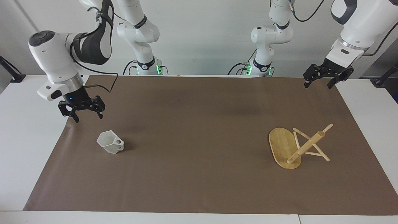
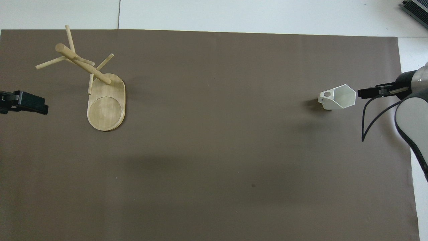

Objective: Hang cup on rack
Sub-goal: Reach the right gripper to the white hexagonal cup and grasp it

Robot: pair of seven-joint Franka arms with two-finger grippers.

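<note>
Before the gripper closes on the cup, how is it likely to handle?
The cup looks rigid and thin-walled, so probably light and easy to shove. It narrows toward the bottom under a wide rim, so a sideways nudge may tip it. Its flat facets should give the open right gripper steadier purchase than a round wall, though the surface looks smooth.

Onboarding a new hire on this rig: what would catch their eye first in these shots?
Probably the right gripper, jaws open, raised over the brown mat's edge close to the white faceted cup, which stands upright near the right arm's end of the table. Next, the bamboo rack at the left arm's end, its pole and pegs bare. The left gripper waits open above the mat's edge near the rack.
</note>
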